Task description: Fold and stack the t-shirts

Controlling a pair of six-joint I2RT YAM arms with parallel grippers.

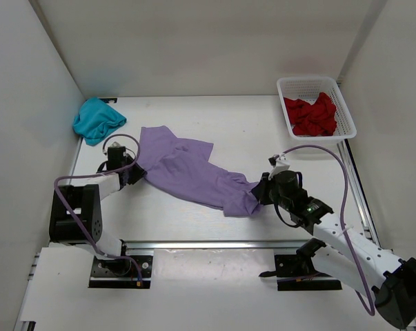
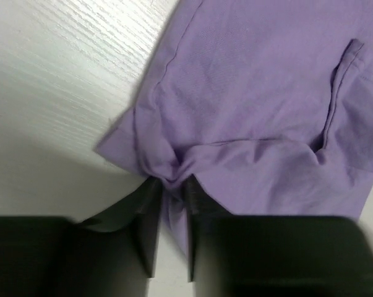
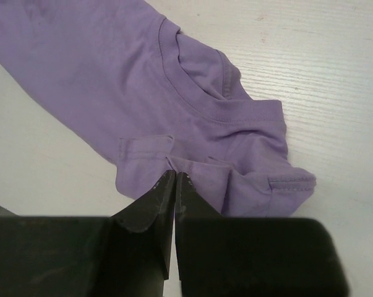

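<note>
The pale lavender t-shirt (image 1: 187, 172) lies stretched across the middle of the table, running from upper left to lower right. My left gripper (image 1: 134, 174) is closing on its left edge; in the left wrist view, bunched lavender cloth (image 2: 254, 93) gathers between the fingertips of that gripper (image 2: 172, 182). My right gripper (image 1: 261, 190) is at the shirt's lower right end. In the right wrist view its tips (image 3: 174, 176) are pressed together on a fold of the lavender t-shirt (image 3: 112, 74) near the collar. The teal t-shirt (image 1: 96, 119) sits crumpled at the far left. The red t-shirt (image 1: 311, 116) lies in the basket.
A white mesh basket (image 1: 348, 125) stands at the far right corner against the wall. White walls close in the table on the left, back and right. Aluminium rails run along the near edge and right side, with both arm bases bolted there.
</note>
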